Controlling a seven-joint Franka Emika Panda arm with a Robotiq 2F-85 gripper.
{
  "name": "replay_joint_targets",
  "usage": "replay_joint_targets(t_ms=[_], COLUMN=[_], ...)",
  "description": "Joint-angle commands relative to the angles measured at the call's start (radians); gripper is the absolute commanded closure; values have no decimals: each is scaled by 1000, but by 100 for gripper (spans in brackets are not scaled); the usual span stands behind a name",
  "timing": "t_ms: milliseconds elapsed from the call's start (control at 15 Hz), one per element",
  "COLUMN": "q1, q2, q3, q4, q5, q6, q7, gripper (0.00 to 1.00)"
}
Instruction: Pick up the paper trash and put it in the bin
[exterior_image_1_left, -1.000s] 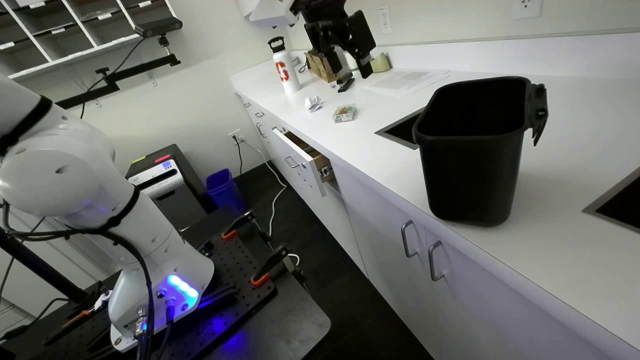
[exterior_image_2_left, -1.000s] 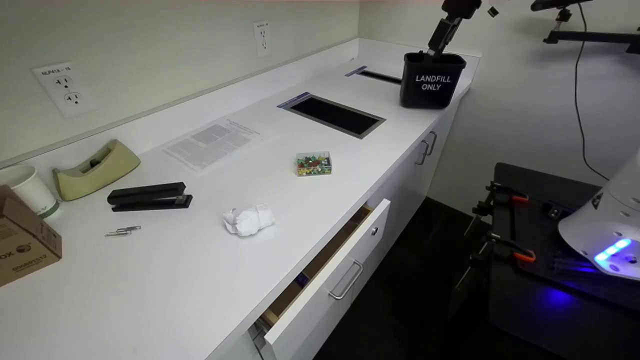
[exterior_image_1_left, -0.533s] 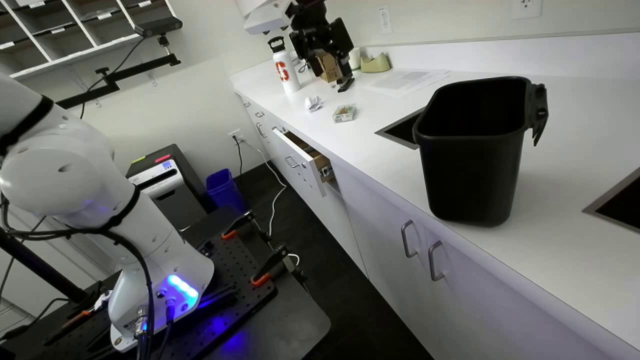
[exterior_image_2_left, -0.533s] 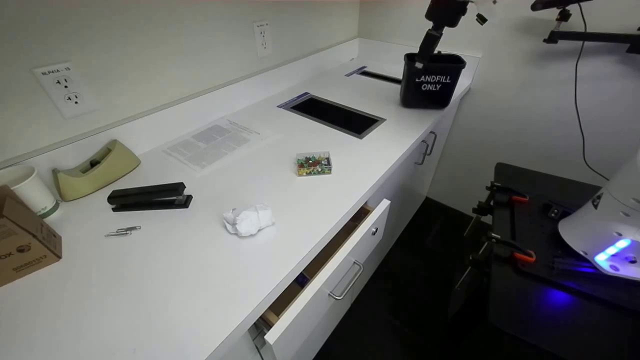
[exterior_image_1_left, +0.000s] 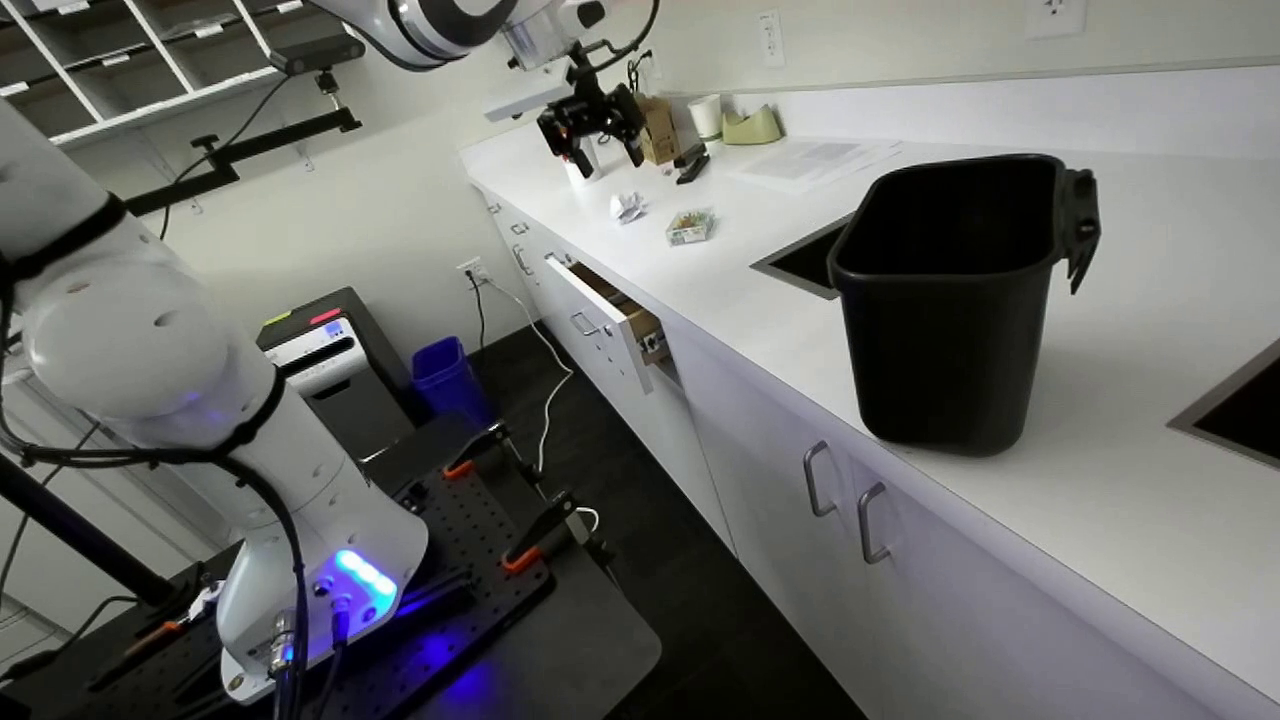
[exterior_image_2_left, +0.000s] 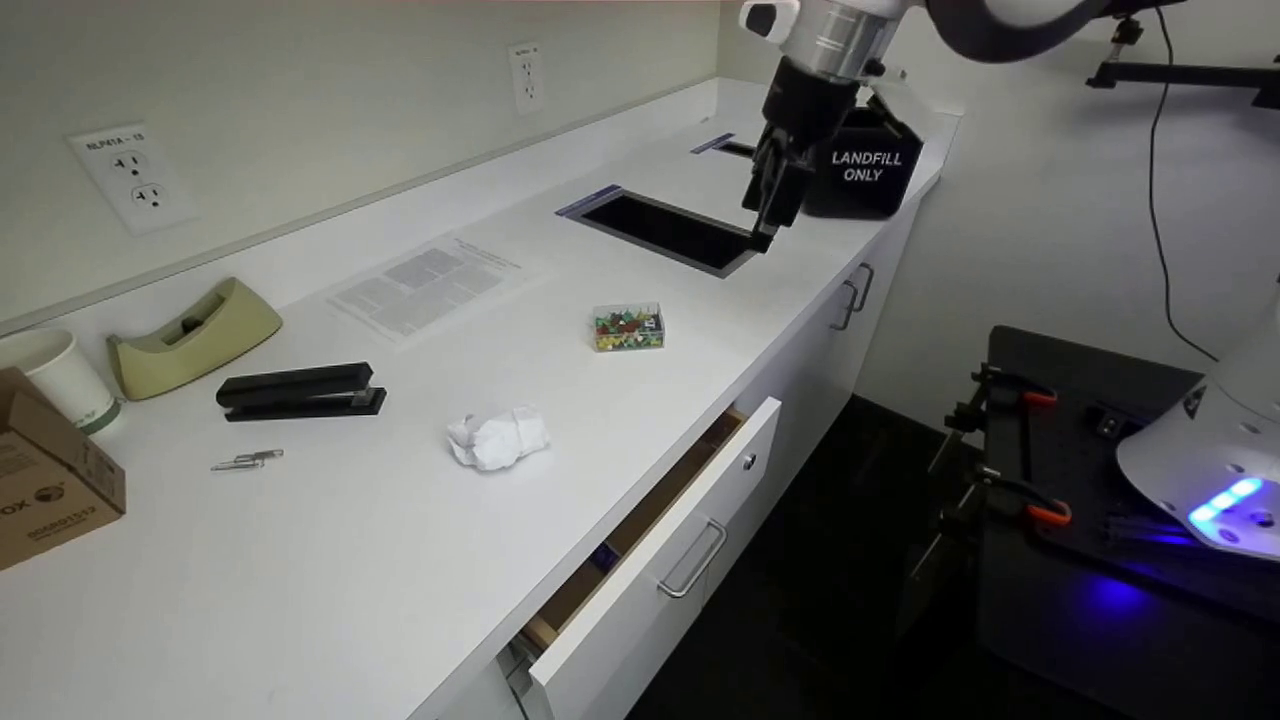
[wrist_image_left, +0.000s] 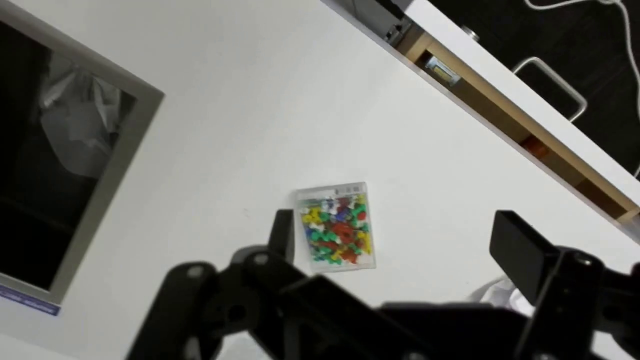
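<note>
A crumpled white paper ball (exterior_image_1_left: 627, 207) lies on the counter; it also shows in an exterior view (exterior_image_2_left: 497, 440). In the wrist view, the paper ball (wrist_image_left: 502, 294) is partly hidden behind the right-hand finger. The black bin (exterior_image_1_left: 945, 350) stands upright near the counter's edge; its "LANDFILL ONLY" side (exterior_image_2_left: 865, 175) shows partly behind the arm. My gripper (wrist_image_left: 395, 225) is open and empty, with its fingers wide apart. In both exterior views the gripper (exterior_image_1_left: 611, 164) (exterior_image_2_left: 762, 240) hangs above the counter, away from the bin and apart from the paper.
A clear box of colored pushpins (wrist_image_left: 339, 227) lies below the gripper. A framed opening (exterior_image_2_left: 670, 232) is cut into the counter. A drawer (exterior_image_2_left: 655, 560) stands open at the front. A stapler (exterior_image_2_left: 298, 392), tape dispenser (exterior_image_2_left: 195, 340) and flat printed sheets (exterior_image_2_left: 425, 285) lie farther back.
The gripper has moved away from the camera and left in an exterior view. In both views, more of the arm now shows. The paper ball and bin have not moved.
</note>
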Motion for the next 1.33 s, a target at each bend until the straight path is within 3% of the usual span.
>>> replay_joint_targets(t_ms=[0,200,267,467,800,1067,1267], q1=[35,51,40,44,43,59,51], q2=[156,265,189,263,281,410,520], q3=[50,88,85,101,103,143,198], q4=[94,160,94,146,166,275,380], q5=[-43,-104,-75,-100,-97,-75,-59], q6=[107,215,172,204,224,327,340], q7=[-17,-14,3,5,2,-4,-34], gripper=[0,0,0,0,0,0,0])
